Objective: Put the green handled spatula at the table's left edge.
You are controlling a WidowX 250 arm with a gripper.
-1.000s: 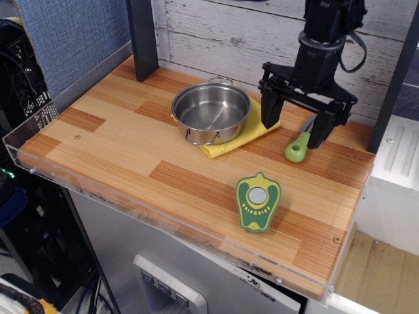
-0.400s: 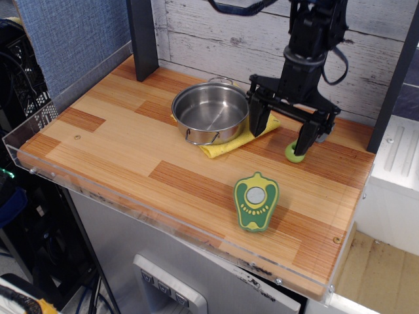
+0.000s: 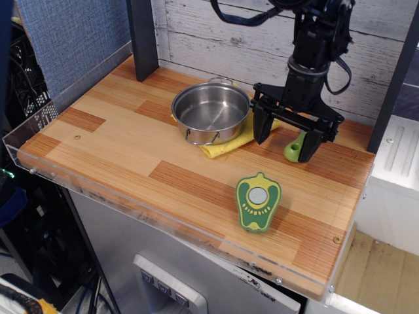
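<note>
1. The gripper (image 3: 285, 139) hangs wide open, holding nothing.
2. The spatula (image 3: 295, 148) lies on the table (image 3: 118, 140), right of the pot (image 3: 211, 112), beside the gripper's right-hand finger.
3. Centre both fingers across the green handle, drop low, then close.

**Materials and Finishes on the Table**

The table (image 3: 124, 140) is wood, strips of pale and reddish-brown grain with a smooth, faintly satin finish; its rim (image 3: 39, 118) is clear, glossy acrylic. The pot (image 3: 211, 112) is polished metal, bright and reflective inside. Under it lies a yellow cloth (image 3: 226, 145), soft and matt. The spatula (image 3: 294, 147) shows a lime-green plastic handle, smooth with a slight sheen. The pepper toy (image 3: 258, 201) looks like smooth green-and-yellow plastic. The gripper (image 3: 286, 134) is matt black. The back wall (image 3: 216, 33) is rough, whitewashed planking.
</note>
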